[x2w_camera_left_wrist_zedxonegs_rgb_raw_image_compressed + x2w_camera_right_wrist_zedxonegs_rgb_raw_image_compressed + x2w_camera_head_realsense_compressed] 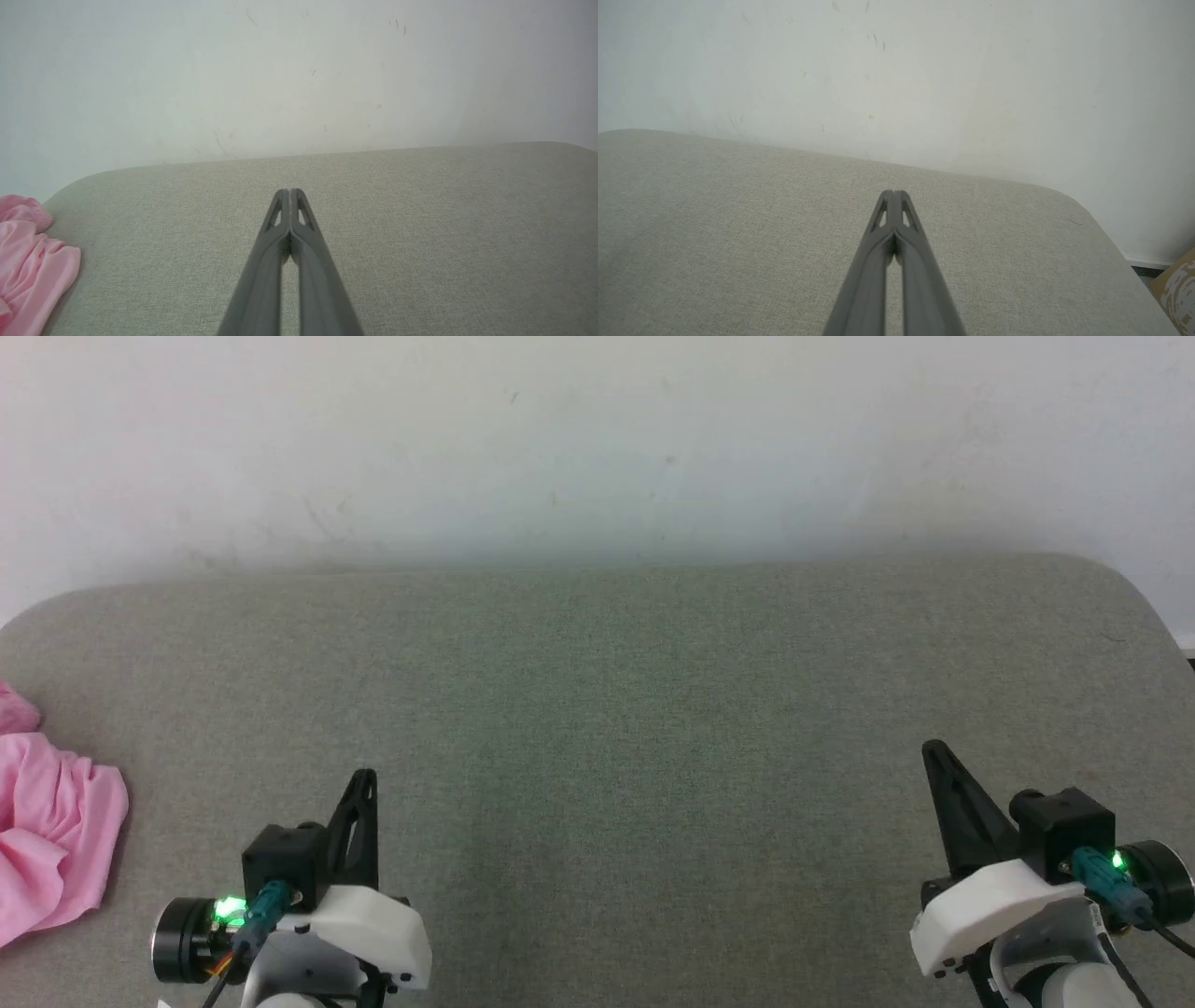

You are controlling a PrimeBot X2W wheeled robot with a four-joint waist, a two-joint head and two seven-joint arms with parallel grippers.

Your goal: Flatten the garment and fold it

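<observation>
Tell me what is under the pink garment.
The garment lies crumpled on the grey fabric surface, near its left end. That surface shows beside it; anything beneath the folds is covered and cannot be told.

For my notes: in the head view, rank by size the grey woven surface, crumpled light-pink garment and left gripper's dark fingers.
1. grey woven surface
2. light-pink garment, though cropped
3. left gripper's dark fingers

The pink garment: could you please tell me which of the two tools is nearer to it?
The left tool: the garment lies off its left side, while the right tool sits across the grey surface.
</observation>
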